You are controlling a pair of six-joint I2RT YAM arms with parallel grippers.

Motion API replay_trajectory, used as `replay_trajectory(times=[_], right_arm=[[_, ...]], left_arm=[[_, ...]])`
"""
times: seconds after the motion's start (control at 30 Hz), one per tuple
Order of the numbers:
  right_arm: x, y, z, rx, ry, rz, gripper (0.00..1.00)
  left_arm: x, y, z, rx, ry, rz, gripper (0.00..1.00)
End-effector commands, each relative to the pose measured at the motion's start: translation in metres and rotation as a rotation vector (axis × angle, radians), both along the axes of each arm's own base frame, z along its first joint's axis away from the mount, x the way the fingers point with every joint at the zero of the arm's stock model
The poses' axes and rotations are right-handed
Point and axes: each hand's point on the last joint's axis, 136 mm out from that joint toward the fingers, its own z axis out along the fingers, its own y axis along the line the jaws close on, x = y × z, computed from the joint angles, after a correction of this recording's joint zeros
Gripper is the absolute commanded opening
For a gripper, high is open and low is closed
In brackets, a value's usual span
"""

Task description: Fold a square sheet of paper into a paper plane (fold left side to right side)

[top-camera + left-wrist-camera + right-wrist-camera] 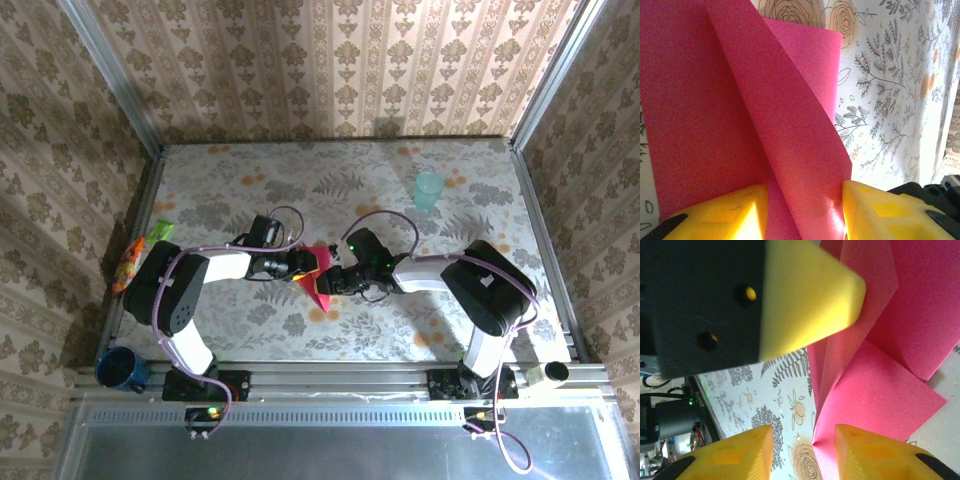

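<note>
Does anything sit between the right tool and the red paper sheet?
Nothing visible does. The right tool is open right at the edge of the paper sheet; the left tool straddles the sheet from the other side, not in between.

Staged robot test cell, aluminium-profile frame [330, 372], wallpaper-patterned backdrop walls [340, 60], floral-print tabletop [300, 165] inside

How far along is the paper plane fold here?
Done: the sheet of paper carries diagonal folds, layers overlapping. In hand: its raised flap sits between the open jaws of the left gripper; the right gripper is open beside its edge. Left: it is not yet a narrow dart.
</note>
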Motion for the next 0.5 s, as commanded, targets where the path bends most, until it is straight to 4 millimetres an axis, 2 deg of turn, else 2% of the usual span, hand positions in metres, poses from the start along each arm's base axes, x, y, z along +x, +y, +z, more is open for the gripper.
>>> replay_trajectory(times=[0.0, 0.47], right_arm=[[-0.002, 0.000, -0.008, -0.046, 0.002, 0.008, 0.39], [-0.023, -0.001, -0.007, -0.055, 0.022, 0.025, 0.37]], left_arm=[[-0.003, 0.007, -0.019, 0.072, 0.032, 0.013, 0.44], [-0.003, 0.008, -0.021, 0.076, 0.038, 0.015, 0.43]])
